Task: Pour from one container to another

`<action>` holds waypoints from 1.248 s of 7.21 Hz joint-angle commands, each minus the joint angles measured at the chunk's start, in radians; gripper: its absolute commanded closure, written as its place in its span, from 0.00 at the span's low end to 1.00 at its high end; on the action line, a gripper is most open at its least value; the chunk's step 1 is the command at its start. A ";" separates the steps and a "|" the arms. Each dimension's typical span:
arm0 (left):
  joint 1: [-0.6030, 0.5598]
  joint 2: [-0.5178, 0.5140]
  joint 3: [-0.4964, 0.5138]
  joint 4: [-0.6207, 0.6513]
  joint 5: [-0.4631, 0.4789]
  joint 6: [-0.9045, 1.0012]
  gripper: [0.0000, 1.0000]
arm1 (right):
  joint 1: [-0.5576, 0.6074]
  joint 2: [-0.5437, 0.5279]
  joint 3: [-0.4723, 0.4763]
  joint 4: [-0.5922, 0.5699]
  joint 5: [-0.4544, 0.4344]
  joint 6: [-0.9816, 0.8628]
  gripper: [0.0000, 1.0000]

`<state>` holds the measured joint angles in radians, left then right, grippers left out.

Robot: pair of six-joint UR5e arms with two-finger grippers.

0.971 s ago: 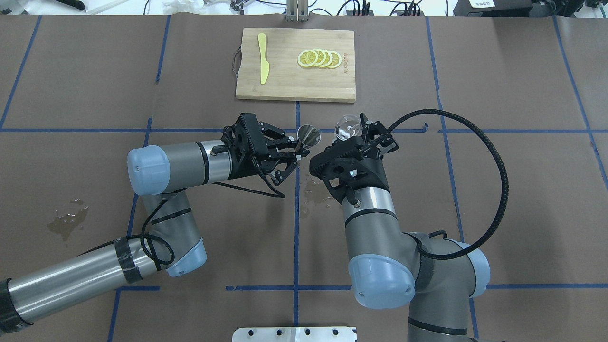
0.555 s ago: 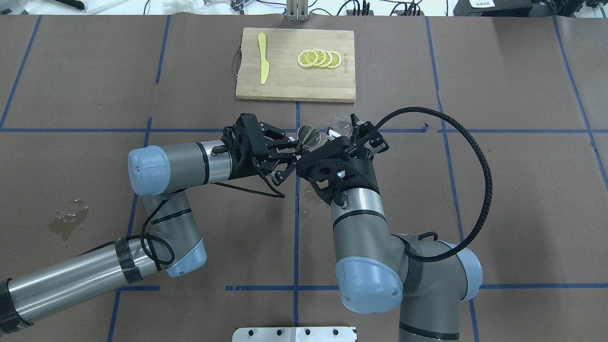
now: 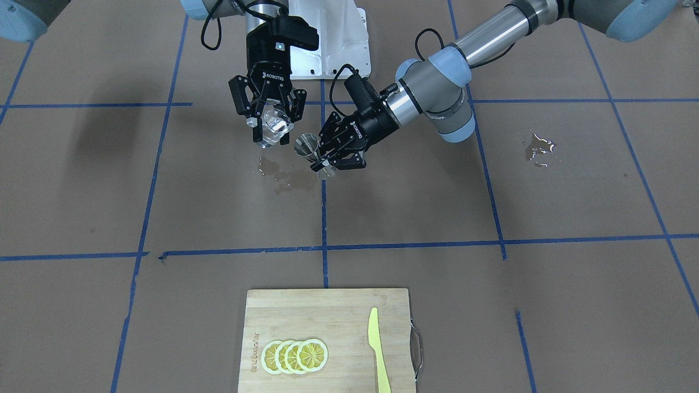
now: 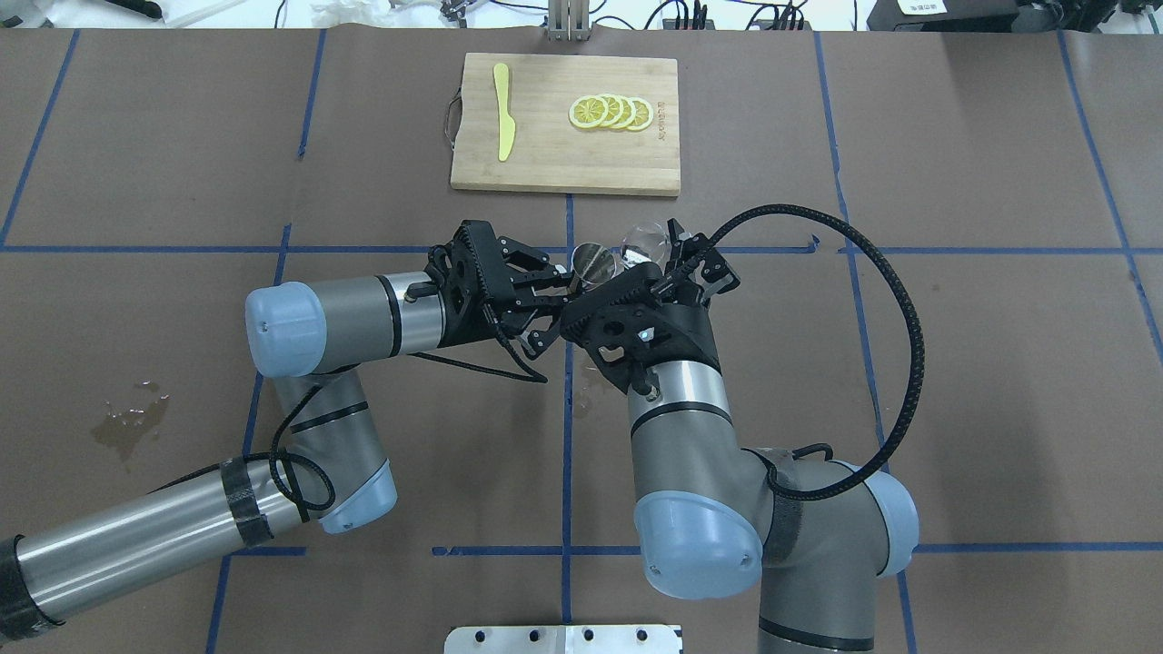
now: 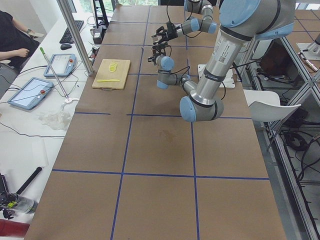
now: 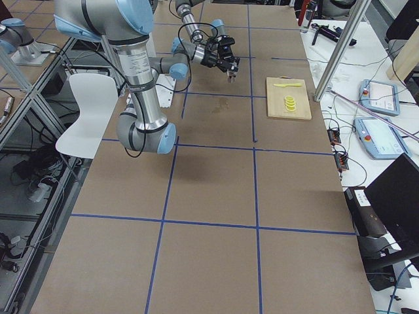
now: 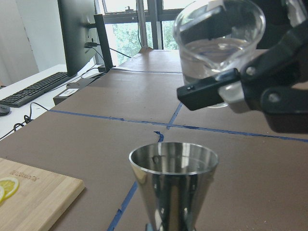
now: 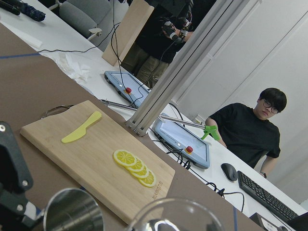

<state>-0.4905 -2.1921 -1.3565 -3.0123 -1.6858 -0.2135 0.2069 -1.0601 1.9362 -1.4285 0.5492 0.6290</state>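
Note:
My right gripper (image 3: 271,131) is shut on a small clear glass cup (image 3: 273,124) with clear liquid in it. It holds the cup in the air, slightly tilted. My left gripper (image 3: 323,160) is shut on the narrow waist of a steel hourglass jigger (image 3: 306,145), held upright. In the overhead view the cup (image 4: 643,242) hangs just right of the jigger (image 4: 595,261), almost touching. The left wrist view has the cup (image 7: 219,45) above and beyond the jigger's open mouth (image 7: 173,159), and no liquid is falling. The jigger's rim (image 8: 72,211) and the cup's rim (image 8: 178,216) fill the right wrist view's bottom edge.
A wooden cutting board (image 4: 563,168) at the table's far side carries lemon slices (image 4: 611,112) and a yellow plastic knife (image 4: 502,113). Wet patches lie below the grippers (image 3: 286,177) and on the robot's left side (image 3: 538,147). A seated person (image 8: 250,130) shows beyond the table.
My right arm has moved slightly to the left and brought the cup, already close beside the jigger, a little closer to it. The left arm and the jigger have barely moved.

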 commanded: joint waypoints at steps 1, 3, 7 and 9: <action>0.010 0.000 -0.012 0.000 0.000 -0.001 1.00 | 0.002 -0.001 -0.002 -0.003 0.000 0.000 1.00; 0.010 0.000 -0.012 0.001 0.000 -0.001 1.00 | 0.002 0.000 -0.002 -0.024 0.000 0.000 1.00; 0.013 0.000 -0.010 0.001 0.002 -0.001 1.00 | 0.000 0.023 0.001 -0.066 -0.005 -0.106 1.00; 0.013 0.000 -0.010 0.003 0.000 -0.001 1.00 | -0.001 0.025 0.001 -0.094 -0.006 -0.107 1.00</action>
<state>-0.4774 -2.1919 -1.3669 -3.0108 -1.6855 -0.2148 0.2065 -1.0385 1.9378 -1.5003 0.5439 0.5266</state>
